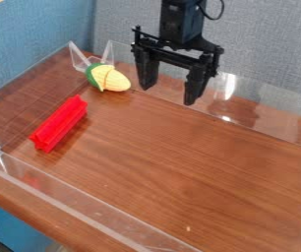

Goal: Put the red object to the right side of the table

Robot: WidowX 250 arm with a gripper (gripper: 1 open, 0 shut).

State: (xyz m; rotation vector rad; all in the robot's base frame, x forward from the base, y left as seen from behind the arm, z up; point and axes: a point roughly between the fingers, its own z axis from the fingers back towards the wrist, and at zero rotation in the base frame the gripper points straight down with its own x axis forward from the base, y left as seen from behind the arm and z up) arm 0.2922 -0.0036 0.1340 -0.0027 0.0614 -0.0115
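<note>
The red object, a long bright red block, lies flat on the left part of the table, angled from lower left to upper right. My gripper hangs above the back middle of the table, well to the right of the block and apart from it. Its two black fingers point down and stand wide open with nothing between them.
A yellow-green corn toy lies near the back wall, just left of the gripper. Low clear acrylic walls edge the table on all sides. A blue panel stands along the left side of the table.
</note>
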